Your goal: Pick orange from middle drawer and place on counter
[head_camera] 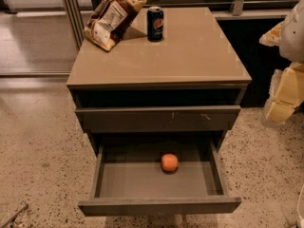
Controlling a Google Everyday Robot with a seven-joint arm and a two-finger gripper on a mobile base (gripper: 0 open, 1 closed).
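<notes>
Orange lies in the open middle drawer. Gripper hangs right of the table; it is fully open.

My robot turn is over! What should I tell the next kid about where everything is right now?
Gripper: at the right edge of the view, beside the cabinet, well away from the orange.
Orange: lying on the floor of the open middle drawer, toward the back.
Counter: a soda can and a chip bag sit at its back.
Done: drawer open.
Left: reach in, grab the orange, lift it, set it on the counter.
</notes>
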